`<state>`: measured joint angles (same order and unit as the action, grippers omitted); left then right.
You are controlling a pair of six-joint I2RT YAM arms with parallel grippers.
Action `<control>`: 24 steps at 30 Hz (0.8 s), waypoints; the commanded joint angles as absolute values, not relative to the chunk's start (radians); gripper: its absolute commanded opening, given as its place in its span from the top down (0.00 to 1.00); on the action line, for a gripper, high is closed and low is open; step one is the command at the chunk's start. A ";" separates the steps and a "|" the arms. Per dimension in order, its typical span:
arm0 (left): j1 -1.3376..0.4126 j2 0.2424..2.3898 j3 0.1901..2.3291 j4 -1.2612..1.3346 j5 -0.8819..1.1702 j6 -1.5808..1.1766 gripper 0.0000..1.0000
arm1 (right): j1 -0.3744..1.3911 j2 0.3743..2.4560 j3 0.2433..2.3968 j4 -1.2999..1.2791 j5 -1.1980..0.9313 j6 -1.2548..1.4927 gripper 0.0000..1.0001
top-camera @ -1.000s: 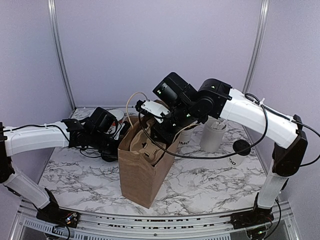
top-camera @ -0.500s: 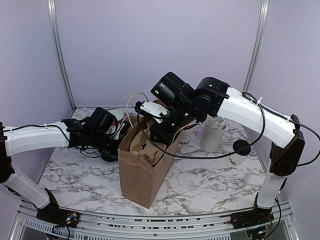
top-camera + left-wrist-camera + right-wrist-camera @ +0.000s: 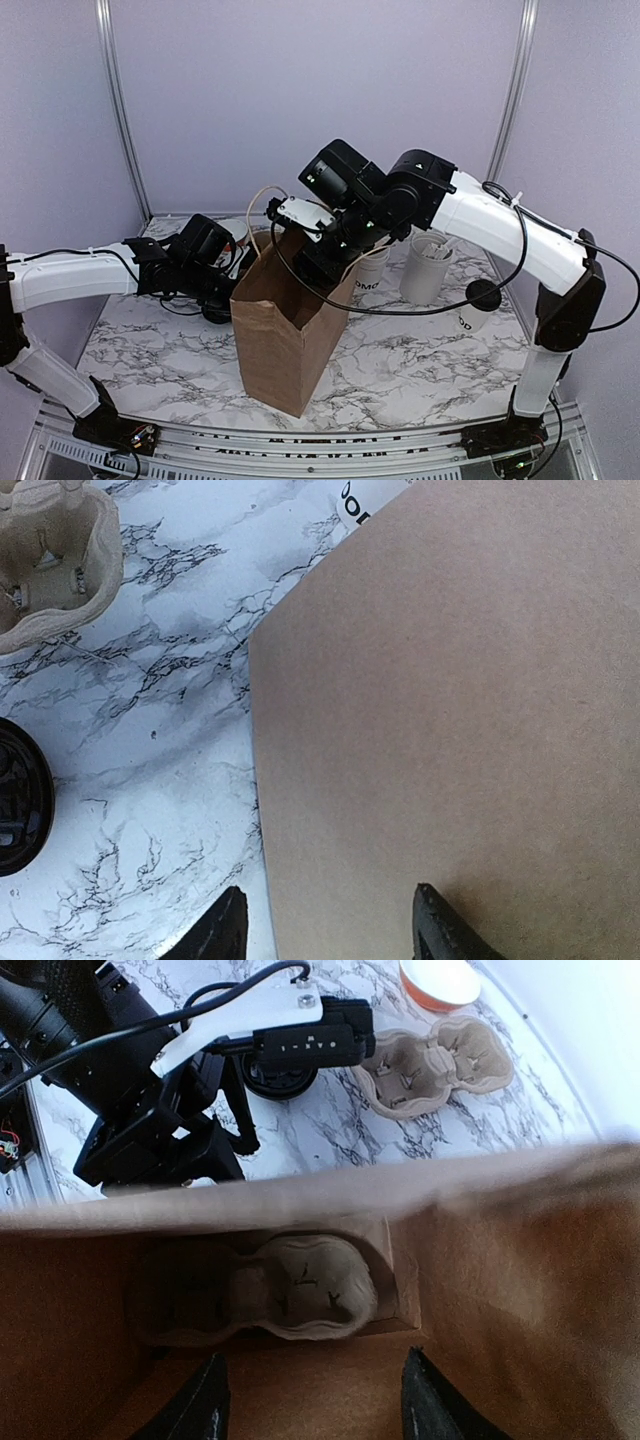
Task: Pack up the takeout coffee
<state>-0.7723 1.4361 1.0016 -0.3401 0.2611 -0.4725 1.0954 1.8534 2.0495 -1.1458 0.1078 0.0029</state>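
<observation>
The tray [image 3: 290,1295] sits in the bag [image 3: 285,335]. Above it the right claw [image 3: 314,1385], beside it the left claw [image 3: 330,932], both apart, empty. Next: gently grab the lidded cup [image 3: 468,318] on the table [image 3: 400,368].

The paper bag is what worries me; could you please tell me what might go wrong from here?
The paper bag stands tall and narrow; the open right gripper, at its mouth, could snag the rim and tip it. The pulp carrier lies deep inside against one wall, so whatever is lowered in might miss its sockets.
</observation>
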 commanded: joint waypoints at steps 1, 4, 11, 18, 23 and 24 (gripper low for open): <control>-0.776 1.416 1.019 -0.321 0.262 -0.471 0.44 | 1.092 1.857 2.098 -1.160 0.127 0.004 0.43; -0.776 1.416 1.021 -0.322 0.263 -0.472 0.44 | 1.092 1.855 2.105 -1.161 0.131 0.004 0.41; -0.776 1.414 1.024 -0.321 0.264 -0.474 0.44 | 1.092 1.853 2.139 -1.140 0.138 0.009 0.33; -0.776 1.401 1.026 -0.321 0.261 -0.475 0.44 | 1.092 1.841 2.131 -1.040 0.154 0.021 0.25; -0.776 1.389 1.026 -0.322 0.262 -0.476 0.44 | 1.089 1.828 2.125 -0.968 0.200 0.034 0.24; -0.776 1.387 1.025 -0.322 0.263 -0.477 0.44 | 1.089 1.822 2.124 -0.954 0.208 0.036 0.24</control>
